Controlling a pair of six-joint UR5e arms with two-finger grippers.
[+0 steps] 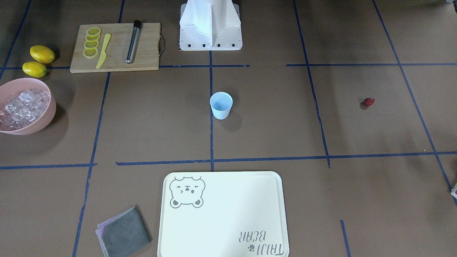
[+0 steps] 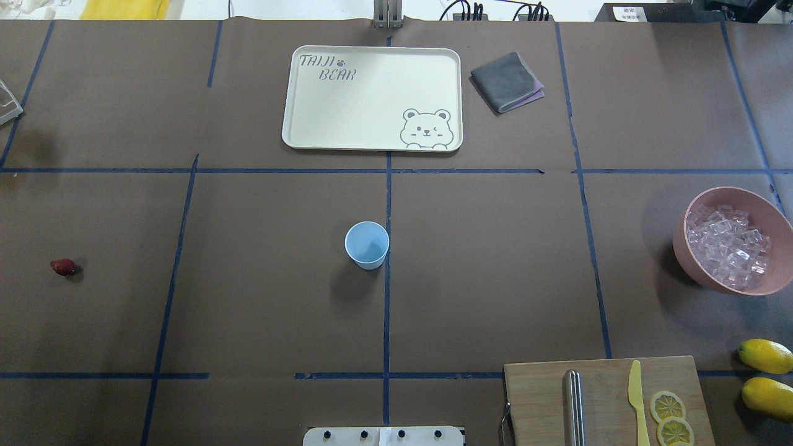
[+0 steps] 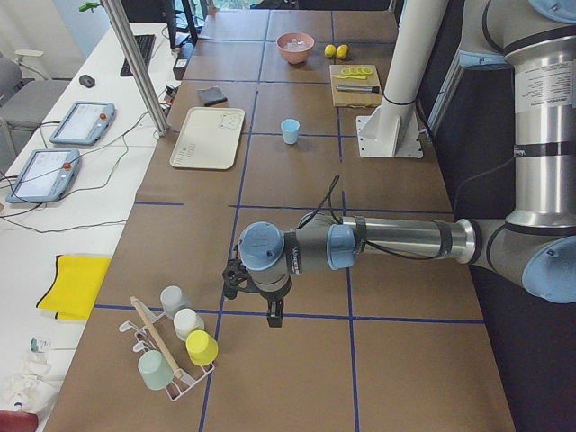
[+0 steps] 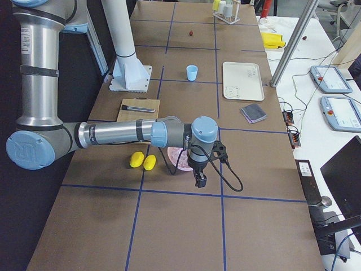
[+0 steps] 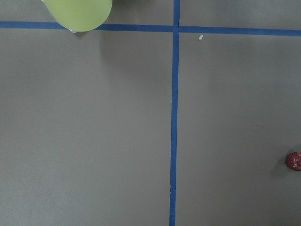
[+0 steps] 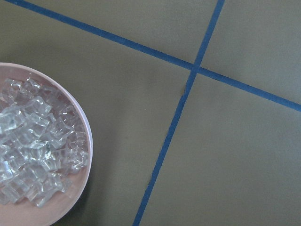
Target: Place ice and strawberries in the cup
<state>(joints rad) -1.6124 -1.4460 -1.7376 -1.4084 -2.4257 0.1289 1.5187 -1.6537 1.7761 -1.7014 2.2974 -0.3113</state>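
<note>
Cream bear-print tray (image 1: 221, 214) nearest you. Small pale-blue tapered cup (image 1: 221, 105) mid-table holds nothing yet; clear ice cubes (image 1: 21, 107) sit in the pink bowl (image 1: 44, 121), and the dark-red strawberry (image 1: 368, 102) lies well apart. You can't tell whether left gripper (image 3: 273, 315) or right gripper (image 4: 200, 182) is open.

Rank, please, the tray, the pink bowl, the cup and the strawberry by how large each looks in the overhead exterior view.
From largest to smallest:
1. tray, clearly the largest.
2. pink bowl, although the view's right edge slightly clips it.
3. cup.
4. strawberry, by far the smallest.
</note>
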